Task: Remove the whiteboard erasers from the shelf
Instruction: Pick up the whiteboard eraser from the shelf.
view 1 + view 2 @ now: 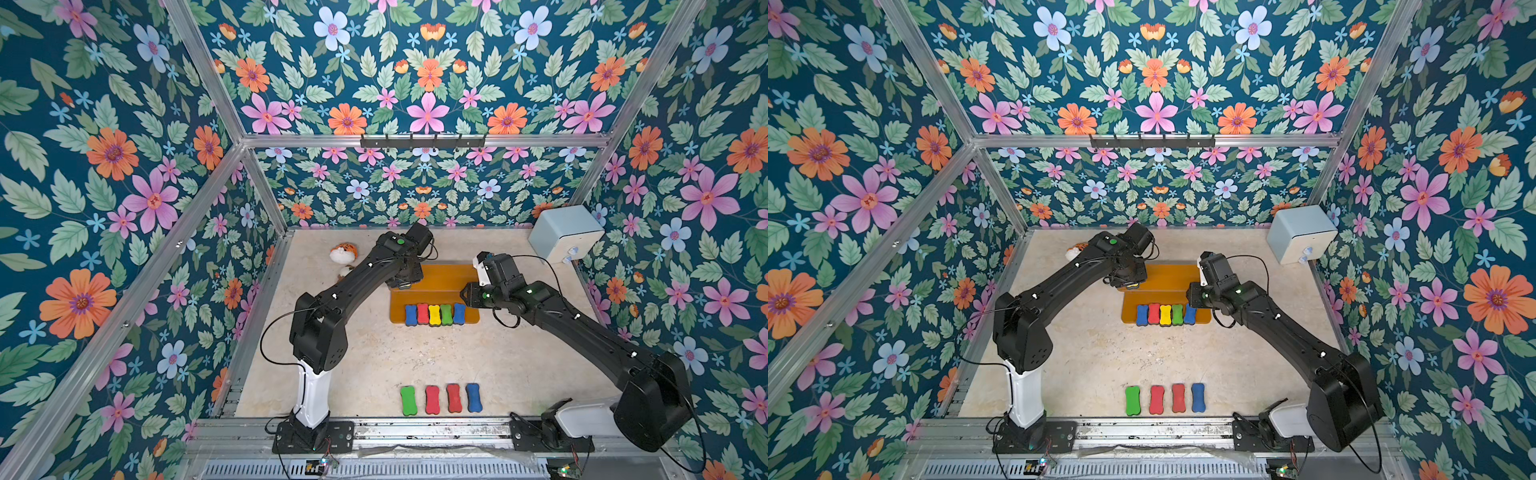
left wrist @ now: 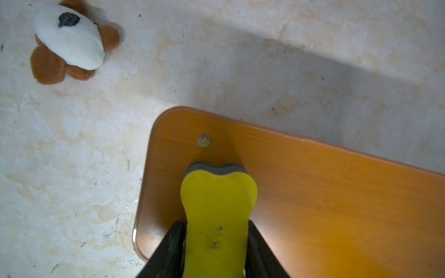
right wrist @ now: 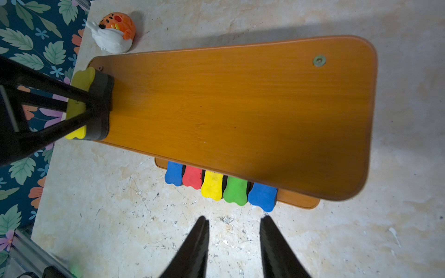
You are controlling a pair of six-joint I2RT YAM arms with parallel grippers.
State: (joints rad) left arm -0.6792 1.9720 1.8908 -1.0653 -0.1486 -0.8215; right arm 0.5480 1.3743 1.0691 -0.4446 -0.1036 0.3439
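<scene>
Where the table (image 1: 374, 365) lies nearest my bases, a front row of four erasers (image 1: 454, 397) rests flat on it, side by side: green, red, red and blue from my left, well apart from the shelf (image 1: 440, 278). Farther out, my right pincer (image 3: 234, 217) hangs over bare table just in front of the shelf's lower board (image 3: 298, 202), toward its right end. Its two fingers stand apart with nothing between them. On that lower board a row of five erasers (image 3: 212, 185) is packed shoulder to shoulder: blue, red, yellow, green, blue, their near ends sticking out from under the upper board (image 3: 240, 96). Beyond them, at the left end of the upper board, my left pincer (image 2: 215, 222) is closing on the yellow eraser (image 2: 218, 199), one finger beside each long side at its narrow waist. The eraser's dark base looks to sit on the board beside a screw head (image 2: 203, 140). Past the shelf's left end a brown-and-white plush (image 2: 69, 41) and an orange-and-white plush (image 3: 114, 33) lie on the table. At the far right corner stands a pale blue box (image 1: 565, 232).
</scene>
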